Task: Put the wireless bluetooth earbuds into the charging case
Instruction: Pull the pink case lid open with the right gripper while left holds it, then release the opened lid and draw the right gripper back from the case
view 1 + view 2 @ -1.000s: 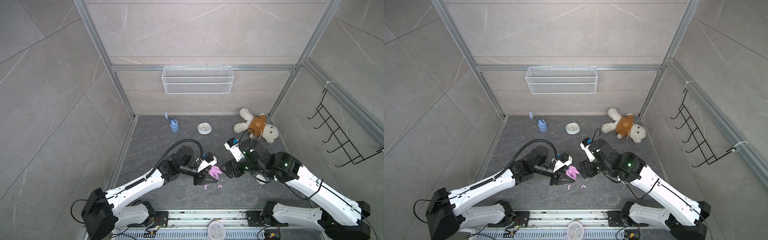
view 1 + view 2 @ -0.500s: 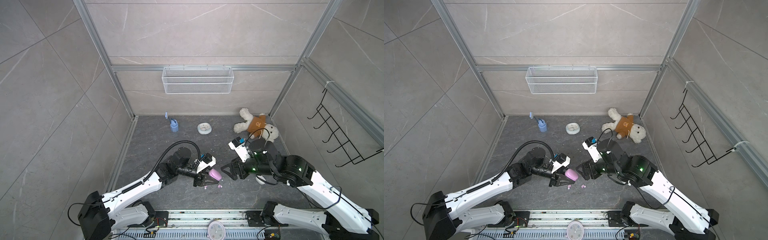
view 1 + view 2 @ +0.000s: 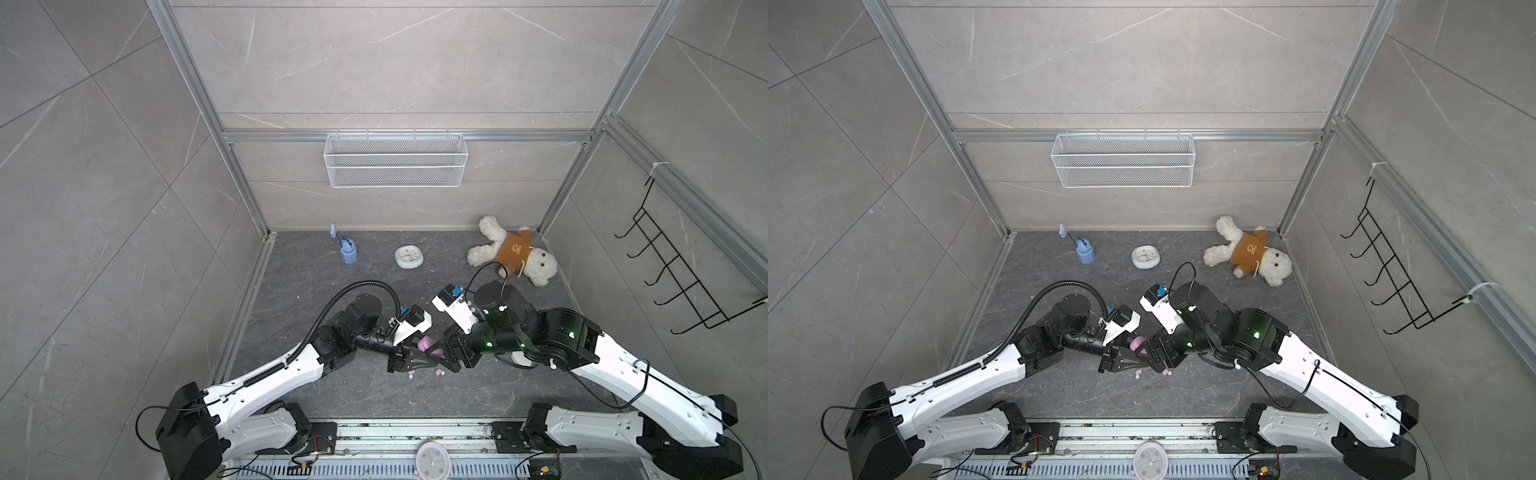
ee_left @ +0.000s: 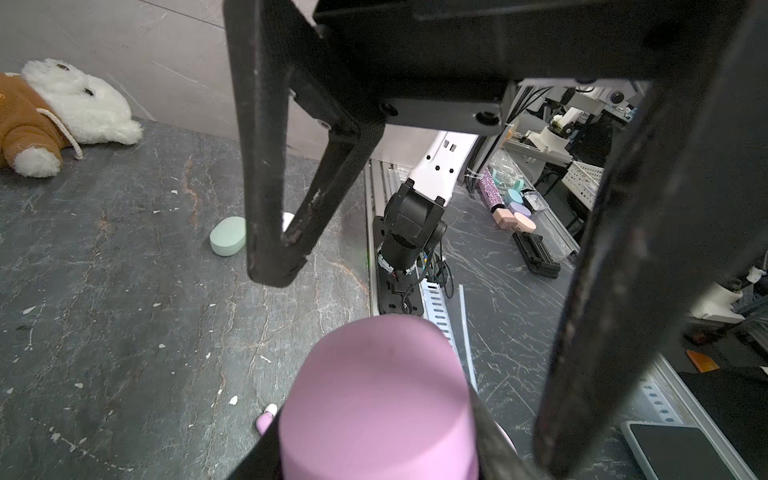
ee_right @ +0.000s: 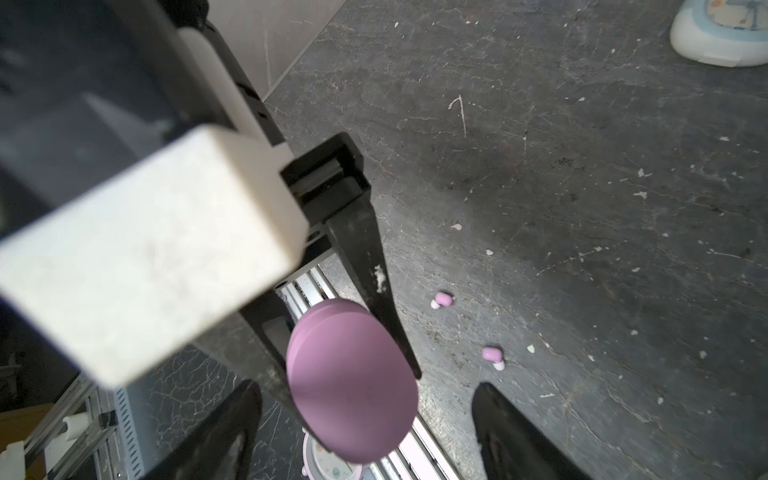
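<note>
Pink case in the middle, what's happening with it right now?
The left tool is shut on the pink charging case, holding it off the dark tabletop with its lid apparently closed. The right tool is open and faces the case at close range without gripping it. Two pink earbuds lie loose on the tabletop below, not yet inserted.

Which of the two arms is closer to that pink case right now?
Left. The left arm has its jaws shut on the pink case, holding it off the floor. The right arm faces it with open jaws from close by; contact unclear.
</note>
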Controlling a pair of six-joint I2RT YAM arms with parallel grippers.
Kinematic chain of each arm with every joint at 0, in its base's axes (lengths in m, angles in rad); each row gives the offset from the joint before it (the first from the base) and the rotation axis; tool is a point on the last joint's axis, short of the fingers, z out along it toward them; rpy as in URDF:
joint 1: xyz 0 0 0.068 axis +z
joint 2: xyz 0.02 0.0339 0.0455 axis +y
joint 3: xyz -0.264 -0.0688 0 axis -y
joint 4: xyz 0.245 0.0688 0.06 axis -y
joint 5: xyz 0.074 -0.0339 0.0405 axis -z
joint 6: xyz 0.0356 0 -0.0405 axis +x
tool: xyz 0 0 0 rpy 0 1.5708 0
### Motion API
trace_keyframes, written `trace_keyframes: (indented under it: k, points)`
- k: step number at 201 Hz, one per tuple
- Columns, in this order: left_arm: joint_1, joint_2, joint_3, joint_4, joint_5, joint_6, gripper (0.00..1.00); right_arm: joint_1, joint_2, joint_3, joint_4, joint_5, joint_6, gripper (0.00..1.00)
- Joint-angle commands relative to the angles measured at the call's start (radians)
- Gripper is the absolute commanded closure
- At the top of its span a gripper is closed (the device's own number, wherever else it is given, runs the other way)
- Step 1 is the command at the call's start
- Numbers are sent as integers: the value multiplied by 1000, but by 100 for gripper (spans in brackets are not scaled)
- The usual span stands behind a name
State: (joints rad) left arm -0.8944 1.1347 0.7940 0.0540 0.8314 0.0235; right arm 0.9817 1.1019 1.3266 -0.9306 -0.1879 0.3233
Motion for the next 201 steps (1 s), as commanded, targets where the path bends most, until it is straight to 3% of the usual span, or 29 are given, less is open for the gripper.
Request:
trace_keyframes:
  k: [1,39,102,201]
  points:
    - [0,-24,15,38,15,-17,83,6,9,0,-36,65,-11,18]
    - [0,-37,17,28,15,-15,83,6,26,3,-63,112,-3,18]
    - [-1,-59,10,27,16,-17,84,1,33,62,-153,344,34,17]
    - [-1,-79,-7,78,26,-54,85,-34,59,111,-168,363,34,16]
